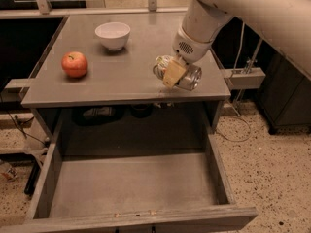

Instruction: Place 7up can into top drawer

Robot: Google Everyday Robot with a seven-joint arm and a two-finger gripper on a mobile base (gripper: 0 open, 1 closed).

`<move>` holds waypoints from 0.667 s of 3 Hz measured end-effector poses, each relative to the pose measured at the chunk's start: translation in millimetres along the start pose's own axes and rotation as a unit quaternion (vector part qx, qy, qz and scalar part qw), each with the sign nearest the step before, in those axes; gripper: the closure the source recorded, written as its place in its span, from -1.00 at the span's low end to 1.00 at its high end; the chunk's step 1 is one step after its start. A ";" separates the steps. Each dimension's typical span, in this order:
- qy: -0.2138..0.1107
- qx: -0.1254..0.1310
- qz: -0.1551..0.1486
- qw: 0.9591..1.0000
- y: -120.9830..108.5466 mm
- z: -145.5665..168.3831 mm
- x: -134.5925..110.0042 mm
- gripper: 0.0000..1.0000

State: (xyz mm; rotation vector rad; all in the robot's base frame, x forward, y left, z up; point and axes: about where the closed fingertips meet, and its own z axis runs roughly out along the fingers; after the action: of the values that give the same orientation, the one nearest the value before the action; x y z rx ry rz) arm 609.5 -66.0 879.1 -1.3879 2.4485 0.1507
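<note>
Over the right front of the bench (124,74): the pincer (173,74) hangs here, at the end of the white arm (243,8) that reaches in from the upper right.
Pincer state: clamped on the 7up can (191,78), with a tan finger (172,72) lying across the side of the can that faces the camera.
7up can: held on its side, one round silvery end turned toward the lower right, and a pale part with green marks showing to the left of the finger. It is above the bench top, just short of the front edge, and not over the top drawer (131,183). I cannot tell whether it touches the bench surface.
Top drawer: stands open below the bench's front edge, drawn toward the camera. It shows a flat grey bottom, a low wall on each side and the front panel along the lower edge of the view.
Apple (74,64): red, stem up, on the left part of the bench, well apart from the can.
Bowl (112,35): white, upright, near the back of the bench, behind and to the left of the can.
Under the bench: dark shapes sit in the shadow behind the drawer, too dim to name.
Floor (272,174): pale and speckled, to the right of the drawer.
</note>
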 end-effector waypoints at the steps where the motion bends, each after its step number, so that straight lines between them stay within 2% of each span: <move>1: 0.003 0.008 0.004 1.000 18.1 -13.8 9.0 1.00; 2: 0.019 -0.017 0.022 0.999 64.0 -7.7 31.5 1.00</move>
State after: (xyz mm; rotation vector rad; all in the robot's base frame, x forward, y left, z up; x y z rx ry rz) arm 538.4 -60.2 871.8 -1.3637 2.5202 0.1774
